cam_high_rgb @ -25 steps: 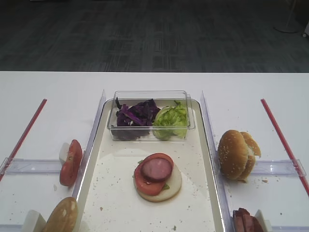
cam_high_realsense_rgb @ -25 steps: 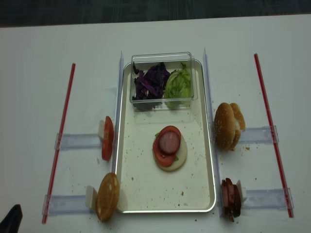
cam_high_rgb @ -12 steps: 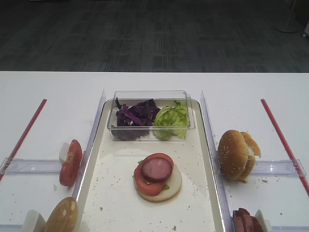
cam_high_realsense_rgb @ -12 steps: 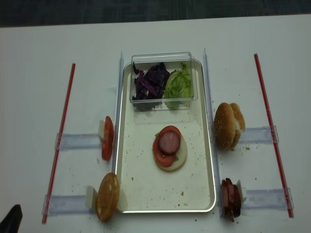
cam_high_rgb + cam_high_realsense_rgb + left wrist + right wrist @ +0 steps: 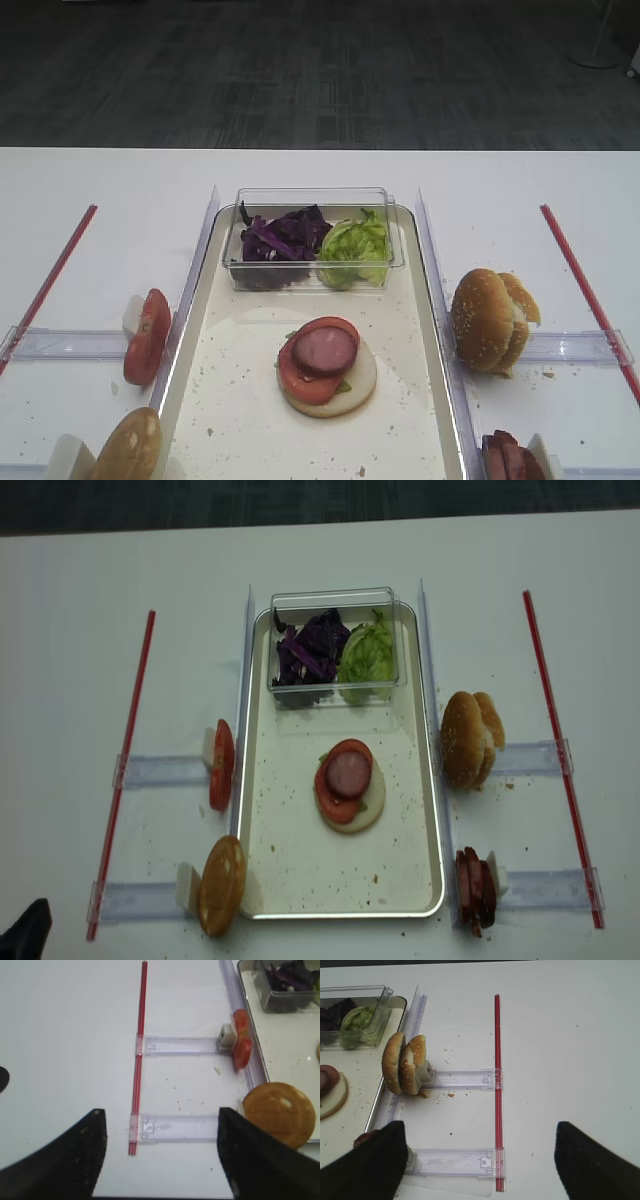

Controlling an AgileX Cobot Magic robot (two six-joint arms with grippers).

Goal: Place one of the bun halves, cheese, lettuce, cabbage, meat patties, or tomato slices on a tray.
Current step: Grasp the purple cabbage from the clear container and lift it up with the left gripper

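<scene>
Left gripper (image 5: 160,1160) hangs above the table with jaws spread wide and nothing between them; cheese stands on edge just beyond its right finger, tomato slices (image 5: 241,1045) further ahead on that side. Right gripper (image 5: 480,1160) likewise hovers wide open and empty, the bun halves (image 5: 404,1064) ahead to its left at the tray (image 5: 381,1091) rim. On the tray sits a bun base (image 5: 355,392) with tomato and a meat patty (image 5: 324,350).
</scene>
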